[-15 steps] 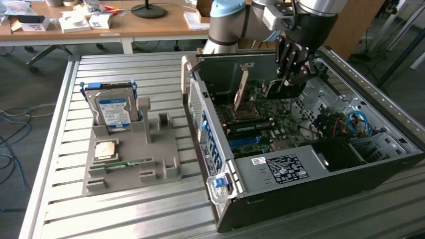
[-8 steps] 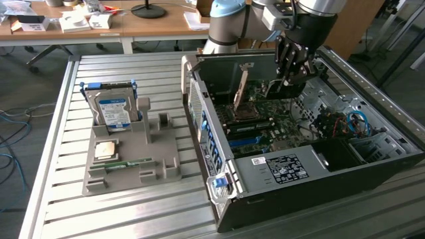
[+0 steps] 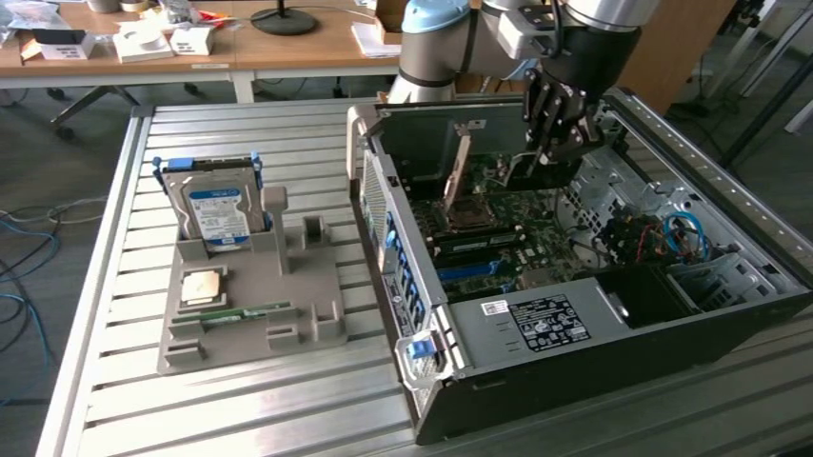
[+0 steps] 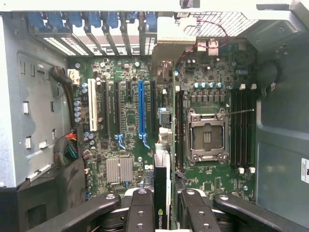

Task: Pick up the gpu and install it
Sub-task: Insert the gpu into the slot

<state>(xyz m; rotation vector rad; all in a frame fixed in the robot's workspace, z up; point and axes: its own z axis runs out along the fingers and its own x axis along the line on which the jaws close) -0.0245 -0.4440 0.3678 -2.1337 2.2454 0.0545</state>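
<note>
**Gpu [image 4: 161,174] in the claw [image 4: 164,209], over the motherboard [image 4: 128,130], not yet seated**

Item: one gpu, a thin dark card. In the wrist view we see it edge-on, with a logo on its near end.

Location: inside the open computer case [image 3: 534,381], which lies on its side on the slatted desk [image 3: 254,409]. In the exterior view the claw [image 3: 559,143] reaches down into the case with the card [image 3: 540,173] beneath it.

Claw: clenched on the gpu, one finger on each flat face.

Position over the board: the card hangs between the blue slot [image 4: 141,111] and the processor socket [image 4: 207,135], roughly above the black slot just beside the blue one. We cannot tell whether its lower edge touches the board.

Also in stock: a grey holder [image 3: 254,324] on the desk beside the case, with a hard drive [image 3: 219,214] standing upright in it.

Step in hand, as we judge it: pick-up done, and the card is being lined up for insertion.

Next move calls for: the card's edge held parallel to the chosen slot and centred on it, the bracket end towards the rear openings of the case, then a straight, even push with no tilt.
</note>
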